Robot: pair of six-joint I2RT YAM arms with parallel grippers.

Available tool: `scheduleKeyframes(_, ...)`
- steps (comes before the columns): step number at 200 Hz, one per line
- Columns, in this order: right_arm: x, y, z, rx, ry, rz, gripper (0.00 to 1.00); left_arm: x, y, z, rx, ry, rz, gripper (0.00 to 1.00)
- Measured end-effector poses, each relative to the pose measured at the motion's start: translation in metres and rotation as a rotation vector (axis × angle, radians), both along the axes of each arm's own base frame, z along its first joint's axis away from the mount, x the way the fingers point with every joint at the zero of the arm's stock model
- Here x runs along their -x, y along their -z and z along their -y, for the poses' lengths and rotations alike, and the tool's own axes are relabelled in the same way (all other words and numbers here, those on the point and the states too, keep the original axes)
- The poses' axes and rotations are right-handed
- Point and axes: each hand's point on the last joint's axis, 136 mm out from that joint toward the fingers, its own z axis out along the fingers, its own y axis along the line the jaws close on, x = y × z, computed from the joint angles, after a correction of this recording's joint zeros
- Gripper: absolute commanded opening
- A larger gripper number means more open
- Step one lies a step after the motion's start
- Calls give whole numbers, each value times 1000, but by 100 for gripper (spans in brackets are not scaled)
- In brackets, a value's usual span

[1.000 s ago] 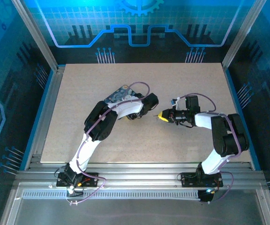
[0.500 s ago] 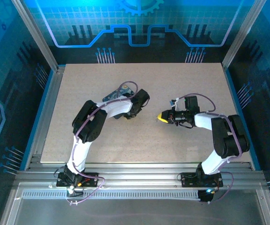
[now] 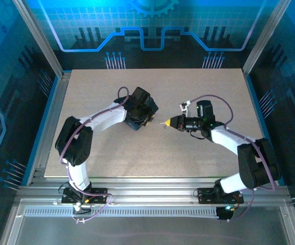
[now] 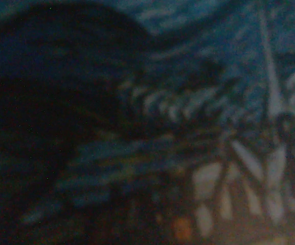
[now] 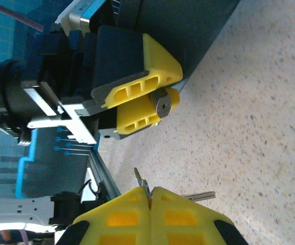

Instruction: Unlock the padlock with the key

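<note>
Top: two arms, two grippers, one speckled beige tabletop (image 3: 198, 92). Left gripper (image 3: 146, 118) mid-table, holding up one dark blue rectangular box (image 3: 133, 124). Right gripper (image 3: 166, 123) just right of it, tips facing it.

Left wrist: box's swirly print, blurred, close.

Right wrist: right gripper pinched tight on one thin pale-metal key (image 5: 198, 195). Left gripper narrow. One tiny padlock (image 5: 162, 105), round grey face, at its fingertips (image 5: 170, 71); cannot tell whether gripped.
</note>
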Motion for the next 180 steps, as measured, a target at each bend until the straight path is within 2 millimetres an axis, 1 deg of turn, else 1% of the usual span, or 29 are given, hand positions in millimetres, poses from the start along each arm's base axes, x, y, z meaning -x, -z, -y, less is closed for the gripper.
scheduleKeyframes(19, -6, -17, 3, 6, 41, 101, 0, 5, -16, 3, 87, -6, 3, 0)
scheduleKeyframes(40, -13, -33, 7, 12, 93, 196, 0, 10, -26, 1, 165, -41, -10, 0)
scheduleKeyframes(54, -17, -40, 3, 10, 105, 243, 0, 13, -29, -2, 209, -74, -21, 0)
scheduleKeyframes(71, -17, -45, -5, 3, 90, 282, 0, 14, -31, -6, 252, -120, -36, 0)
scheduleKeyframes(102, -15, -42, -27, 9, 34, 307, 0, 14, -35, -10, 306, -188, -56, 0)
scheduleKeyframes(120, -12, -41, -36, 11, 11, 319, 0, 11, -37, -13, 335, -216, -59, 0)
scheduleKeyframes(139, -11, -42, -40, 11, 4, 329, 0, 6, -40, -15, 363, -237, -58, 0)
scheduleKeyframes(180, -20, -37, -41, 13, 25, 338, 0, 1, -43, -17, 407, -256, -53, 0)
